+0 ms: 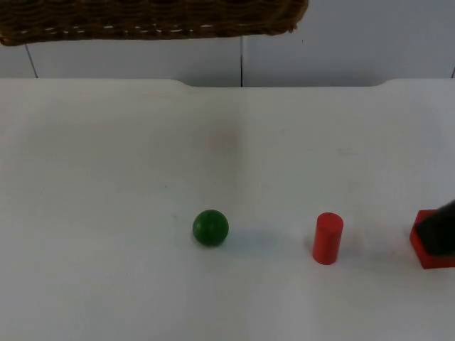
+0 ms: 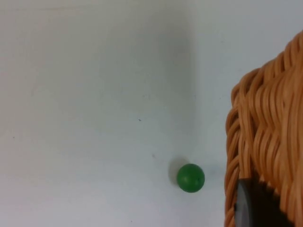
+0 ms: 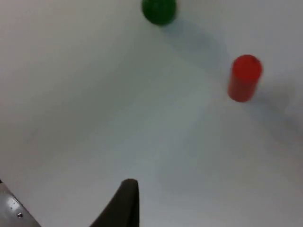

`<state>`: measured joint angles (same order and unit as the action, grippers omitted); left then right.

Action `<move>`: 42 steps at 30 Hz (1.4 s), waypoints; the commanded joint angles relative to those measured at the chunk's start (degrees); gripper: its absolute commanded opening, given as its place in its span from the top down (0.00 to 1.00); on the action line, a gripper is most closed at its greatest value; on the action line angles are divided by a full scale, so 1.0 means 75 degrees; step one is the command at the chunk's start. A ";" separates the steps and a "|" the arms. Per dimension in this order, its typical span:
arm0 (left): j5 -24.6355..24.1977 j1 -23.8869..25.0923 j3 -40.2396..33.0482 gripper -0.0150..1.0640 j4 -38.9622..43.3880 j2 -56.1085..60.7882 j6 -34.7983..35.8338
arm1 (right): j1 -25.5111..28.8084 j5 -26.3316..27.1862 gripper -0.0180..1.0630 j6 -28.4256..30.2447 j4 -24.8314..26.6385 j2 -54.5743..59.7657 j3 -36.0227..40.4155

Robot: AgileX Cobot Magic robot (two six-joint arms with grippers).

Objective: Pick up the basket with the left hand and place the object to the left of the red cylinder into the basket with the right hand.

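Green ball [image 1: 210,227] left of red cylinder [image 1: 328,238], apart from right tool [image 3: 128,198].

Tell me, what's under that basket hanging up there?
Under the raised wicker basket lies bare white table, with the green ball standing nearer the camera. The basket's inside cannot be seen.

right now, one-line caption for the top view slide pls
Wicker basket held aloft while a green ball, red cylinder and red block sit on the white table.
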<state>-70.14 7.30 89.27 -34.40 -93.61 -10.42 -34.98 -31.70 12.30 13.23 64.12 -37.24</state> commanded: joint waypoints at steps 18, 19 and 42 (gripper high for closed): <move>0.0023 0.0019 0.0005 0.99 -0.0318 0.0089 0.0163 | -0.2251 0.5591 0.01 -0.0684 -0.0337 0.4294 0.0019; 0.0023 0.0019 0.0005 0.99 -0.0299 0.0089 0.0163 | -0.2251 0.5609 0.01 -0.0667 -0.0324 0.4294 -0.0058; 0.0023 0.0019 0.0005 0.99 0.0071 0.0089 0.0457 | -0.1715 0.4314 0.01 0.0558 -0.0354 0.6269 -0.2596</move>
<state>-70.14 7.30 89.27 -32.81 -93.61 -7.86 -47.98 0.71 15.46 10.96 110.22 -55.38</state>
